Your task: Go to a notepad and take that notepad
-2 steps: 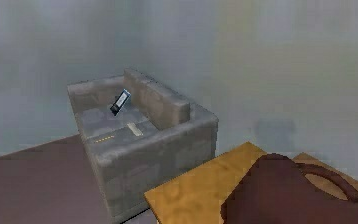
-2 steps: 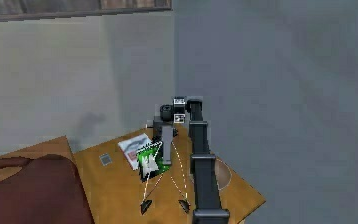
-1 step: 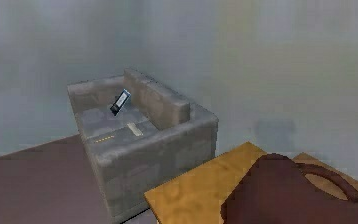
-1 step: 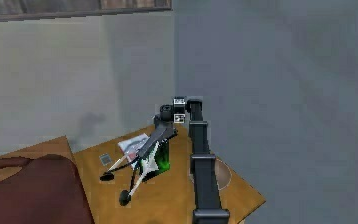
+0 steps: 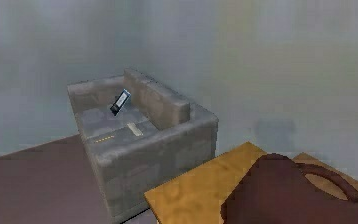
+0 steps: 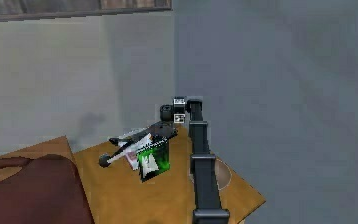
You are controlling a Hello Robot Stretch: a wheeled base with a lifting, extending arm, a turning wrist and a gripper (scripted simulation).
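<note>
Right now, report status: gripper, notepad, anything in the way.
Gripper at green-and-white notepad, wooden table behind; hold unclear. Brown bag close on that table.

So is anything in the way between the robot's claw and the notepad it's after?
Nothing visible does. A green and white thing, probably the notepad, is right at the gripper, with the wooden table behind. The dark brown bag lies to the picture's left of both, not between. Whether the gripper holds it cannot be told.

The dark brown bag (image 5: 287, 195) runs off the forward view's bottom edge. A dark thing (image 5: 120, 101) on the armchair (image 5: 177, 145) looks like a mobile phone. Whether the gripper (image 6: 109, 150) holds the green-and-white thing (image 6: 152, 158) cannot be told.
</note>
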